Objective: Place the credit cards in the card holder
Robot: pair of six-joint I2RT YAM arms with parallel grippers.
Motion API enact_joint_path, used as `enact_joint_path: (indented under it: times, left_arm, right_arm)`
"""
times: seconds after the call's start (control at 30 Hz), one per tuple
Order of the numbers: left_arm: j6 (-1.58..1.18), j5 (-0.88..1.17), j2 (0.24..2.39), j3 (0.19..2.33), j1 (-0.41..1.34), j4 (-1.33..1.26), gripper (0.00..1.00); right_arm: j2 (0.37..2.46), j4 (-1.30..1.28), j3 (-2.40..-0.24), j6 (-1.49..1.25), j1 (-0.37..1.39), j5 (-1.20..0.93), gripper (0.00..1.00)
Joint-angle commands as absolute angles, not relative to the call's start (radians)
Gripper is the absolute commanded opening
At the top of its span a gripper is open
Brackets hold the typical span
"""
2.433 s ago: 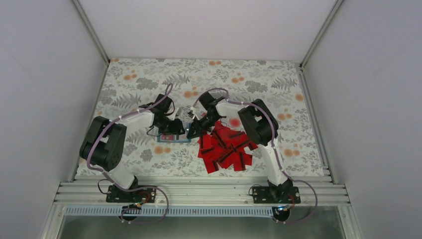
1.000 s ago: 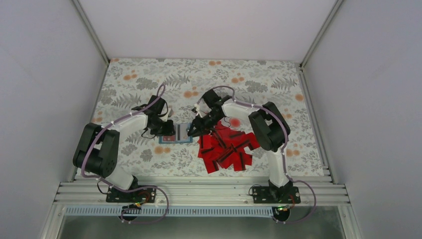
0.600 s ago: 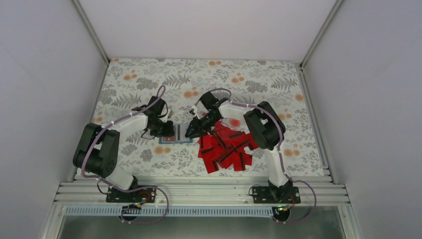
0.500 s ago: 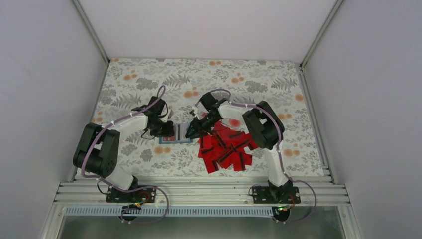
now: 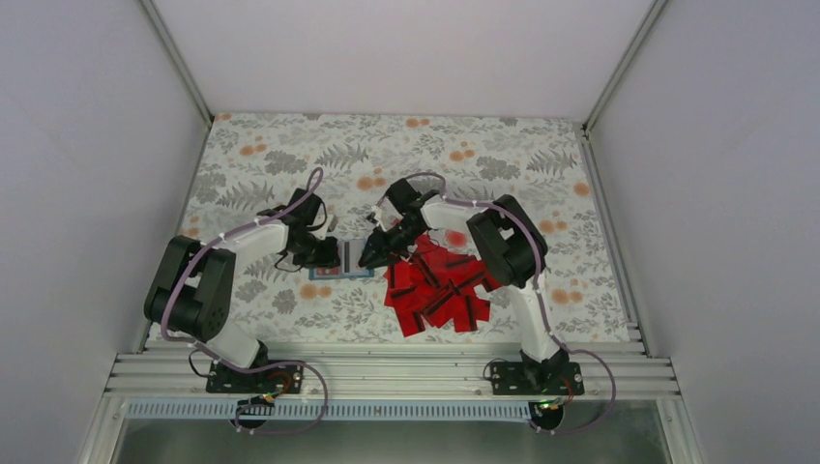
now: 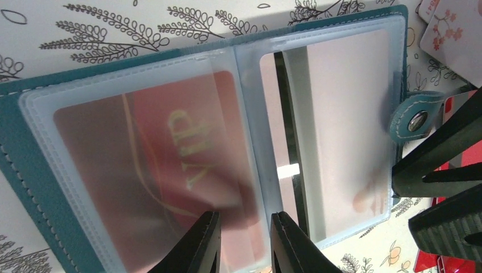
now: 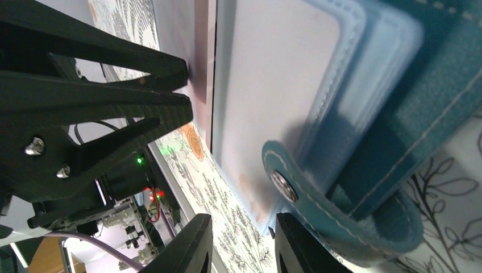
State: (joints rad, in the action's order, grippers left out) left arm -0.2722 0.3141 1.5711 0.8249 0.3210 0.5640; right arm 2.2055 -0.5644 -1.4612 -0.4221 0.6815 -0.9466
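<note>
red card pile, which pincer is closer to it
Right. The right pincer is at the left edge of the red card pile; the left pincer is across the wallet from it.

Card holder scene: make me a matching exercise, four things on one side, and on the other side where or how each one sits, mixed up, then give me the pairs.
Things
1. card holder
2. snap tab
3. card marked VIP
4. heap of red cards

Place or state
A. inside a clear pocket
B. loose on the floral cloth, beside the holder
C. spread open, inner pockets facing up
D. sticking out past the holder's edge

Pairs: 1-C, 2-D, 3-A, 4-B
</note>
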Motion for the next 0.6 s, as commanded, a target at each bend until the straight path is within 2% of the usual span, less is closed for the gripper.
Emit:
enact_joint_path:
  times: [0.0, 0.57]
  left_arm:
    - [-0.252, 0.342, 1.595, 0.811, 0.319, 0.548, 0.24]
    - [-0.246, 0.366, 1.623, 0.815, 0.32, 0.533, 0.23]
  right_arm:
    - [2.239, -0.573, -1.508, -0.415, 0.692, -0.947, 0.29]
    - [2.251, -0.589, -1.576, -0.389, 0.697, -1.013, 0.28]
